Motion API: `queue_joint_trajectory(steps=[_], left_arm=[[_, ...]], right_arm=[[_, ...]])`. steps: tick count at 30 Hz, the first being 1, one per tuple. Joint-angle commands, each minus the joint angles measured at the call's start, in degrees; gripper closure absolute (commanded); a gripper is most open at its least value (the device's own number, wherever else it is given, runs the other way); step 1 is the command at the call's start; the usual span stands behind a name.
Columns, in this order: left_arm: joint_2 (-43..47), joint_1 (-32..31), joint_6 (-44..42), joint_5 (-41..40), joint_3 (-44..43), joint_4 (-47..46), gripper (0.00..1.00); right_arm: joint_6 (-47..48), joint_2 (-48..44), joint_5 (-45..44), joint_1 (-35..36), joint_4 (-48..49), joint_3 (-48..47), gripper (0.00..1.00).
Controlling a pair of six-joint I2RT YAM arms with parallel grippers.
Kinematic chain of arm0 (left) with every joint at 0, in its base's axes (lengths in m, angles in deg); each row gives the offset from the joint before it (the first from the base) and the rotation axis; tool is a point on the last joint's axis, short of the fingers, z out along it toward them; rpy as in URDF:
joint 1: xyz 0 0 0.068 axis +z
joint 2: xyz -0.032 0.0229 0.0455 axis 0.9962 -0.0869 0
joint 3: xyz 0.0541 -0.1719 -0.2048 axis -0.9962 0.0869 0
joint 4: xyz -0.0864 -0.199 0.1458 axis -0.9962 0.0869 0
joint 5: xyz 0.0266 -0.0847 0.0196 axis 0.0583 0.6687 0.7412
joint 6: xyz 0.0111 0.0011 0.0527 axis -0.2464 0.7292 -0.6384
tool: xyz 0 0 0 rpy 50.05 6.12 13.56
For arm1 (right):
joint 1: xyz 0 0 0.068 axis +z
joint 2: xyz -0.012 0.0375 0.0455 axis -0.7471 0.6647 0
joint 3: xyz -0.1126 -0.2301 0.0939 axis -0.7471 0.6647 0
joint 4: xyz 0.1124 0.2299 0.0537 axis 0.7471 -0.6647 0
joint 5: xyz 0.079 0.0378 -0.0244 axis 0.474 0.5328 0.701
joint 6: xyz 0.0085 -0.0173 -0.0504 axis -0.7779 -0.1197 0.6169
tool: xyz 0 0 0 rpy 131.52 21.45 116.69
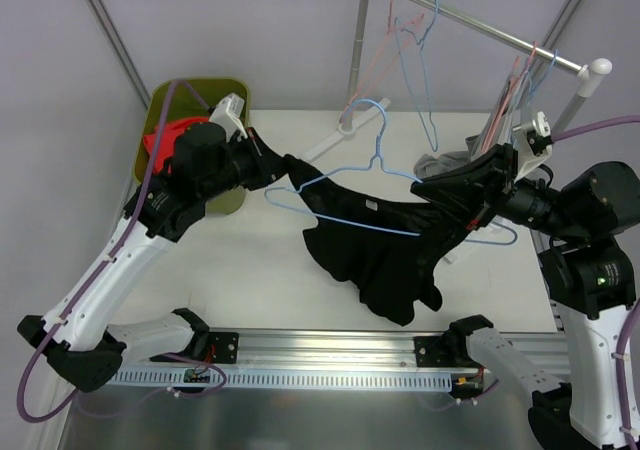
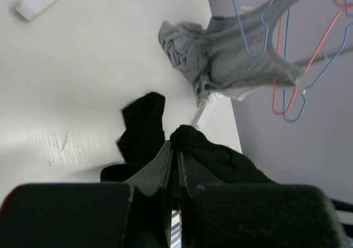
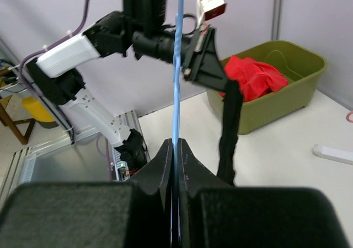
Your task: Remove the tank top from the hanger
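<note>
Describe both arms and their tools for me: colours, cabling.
The left arm and right arm have white links with black joint housings; a purple cable trails along each. The left tool and right tool are black with tapered fingers.

Matt black cloth tank top [image 1: 385, 245] on thin blue wire hanger [image 1: 372, 185]
</note>
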State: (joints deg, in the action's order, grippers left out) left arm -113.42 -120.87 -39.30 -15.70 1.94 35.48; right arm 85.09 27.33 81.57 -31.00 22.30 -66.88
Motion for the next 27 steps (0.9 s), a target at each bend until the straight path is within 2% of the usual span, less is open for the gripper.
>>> queue_joint_trajectory(steps=[1, 4, 9, 14, 21, 26, 27], left_arm=[[-2.7, 2.0, 0.5, -1.8, -7.6, 1.0, 1.00], [-5.0, 2.2, 0.9, -4.4, -12.1, 1.7, 1.00], [-6.7, 2.4, 5.3, -7.6, -13.1, 2.7, 1.00], [-6.6, 2.4, 6.3, -6.8, -9.6, 3.3, 1.00], [-4.7, 0.5, 7.0, 0.3, -3.3, 0.5, 1.00], [-1.7, -6.9, 6.5, -1.5, 1.1, -3.6, 1.00], [-1.4, -8.2, 5.9, -1.6, 1.7, -5.8, 1.00]], right_arm=[[-0.9, -2.2, 6.4, -0.3, 5.2, -0.1, 1.00], [-0.1, -3.2, 6.7, -0.6, 2.0, 0.5, 1.00], [3.7, -6.3, 1.0, -0.9, -1.1, 1.4, 1.00], [5.7, -10.4, -18.0, -0.9, -1.0, 3.6, 1.00], [0.0, -14.7, -34.3, -0.8, 13.6, 9.2, 1.00], [-3.5, -14.0, -43.3, -0.8, 21.5, 12.3, 1.00], [-4.2, -13.7, -44.7, -0.9, 25.5, 13.4, 1.00]])
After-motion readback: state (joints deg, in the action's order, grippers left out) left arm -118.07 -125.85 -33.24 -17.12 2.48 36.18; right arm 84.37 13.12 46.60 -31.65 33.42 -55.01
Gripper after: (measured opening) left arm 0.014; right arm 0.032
